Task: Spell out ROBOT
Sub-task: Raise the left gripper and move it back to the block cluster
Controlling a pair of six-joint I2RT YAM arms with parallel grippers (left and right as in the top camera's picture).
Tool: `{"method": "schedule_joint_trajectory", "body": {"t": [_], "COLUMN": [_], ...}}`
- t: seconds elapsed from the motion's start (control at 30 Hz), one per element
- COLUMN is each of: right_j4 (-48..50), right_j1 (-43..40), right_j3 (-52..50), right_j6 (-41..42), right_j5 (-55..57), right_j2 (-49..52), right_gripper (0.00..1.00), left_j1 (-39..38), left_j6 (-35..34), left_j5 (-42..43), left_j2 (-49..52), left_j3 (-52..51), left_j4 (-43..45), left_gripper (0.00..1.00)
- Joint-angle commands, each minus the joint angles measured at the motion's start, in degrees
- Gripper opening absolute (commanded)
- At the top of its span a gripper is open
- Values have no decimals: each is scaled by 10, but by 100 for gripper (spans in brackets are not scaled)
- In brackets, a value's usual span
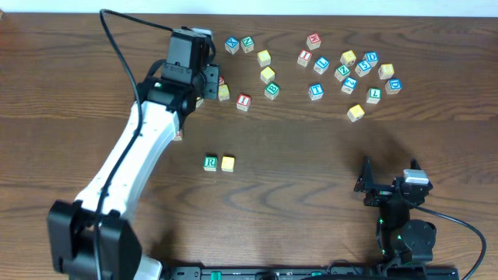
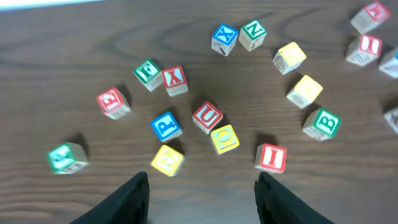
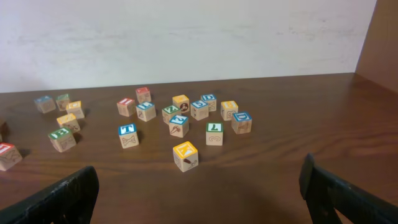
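Note:
A green-bordered R cube (image 1: 210, 162) and a yellow-faced cube (image 1: 227, 163) sit side by side at mid-table. My left gripper (image 1: 207, 78) hovers over the left cluster at the back, open and empty (image 2: 202, 182). Just ahead of its fingertips lie a yellow O cube (image 2: 224, 138) and another yellow cube (image 2: 167, 159). A blue-bordered T cube (image 1: 315, 91) (image 3: 127, 132) sits at the left edge of the right cluster. My right gripper (image 1: 387, 179) rests near the front right edge, open wide with nothing in it (image 3: 198, 177). I cannot pick out the blue-bordered B.
Near the left gripper lie a red U (image 2: 207, 116), blue P (image 2: 166, 125), red I (image 2: 271, 157) and green B (image 2: 322, 122). A yellow cube (image 3: 185, 155) stands closest to the right gripper. Several more cubes crowd the back right (image 1: 358, 70).

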Motion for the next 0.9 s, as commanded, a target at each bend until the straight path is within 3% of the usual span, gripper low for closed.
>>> {"method": "schedule_joint_trajectory", "body": {"t": [0.0, 0.17, 0.33, 0.57, 0.77, 0.87], "right_j4": [-2, -2, -2, -2, -2, -2], "right_j1": [-5, -5, -5, -5, -5, -5], "right_j3": [-1, -1, -1, -1, -1, -1], "right_j6": [-7, -7, -7, -7, -7, -7], "right_j5": [-2, -2, -2, -2, -2, -2], "right_j2": [-4, -4, -4, -4, -4, -4], "right_gripper": [99, 99, 99, 99, 99, 99], "left_j1": [-2, -14, -25, -26, -26, -26], "left_j6": [-91, -102, -52, -45, 57, 52], "left_j5": [5, -2, -5, -9, 12, 4], "left_j2": [12, 18, 18, 18, 20, 28], "left_j3": [15, 15, 15, 15, 15, 15], "left_j4": [7, 16, 20, 24, 25, 24], "left_gripper": [53, 52, 52, 52, 52, 50]}}
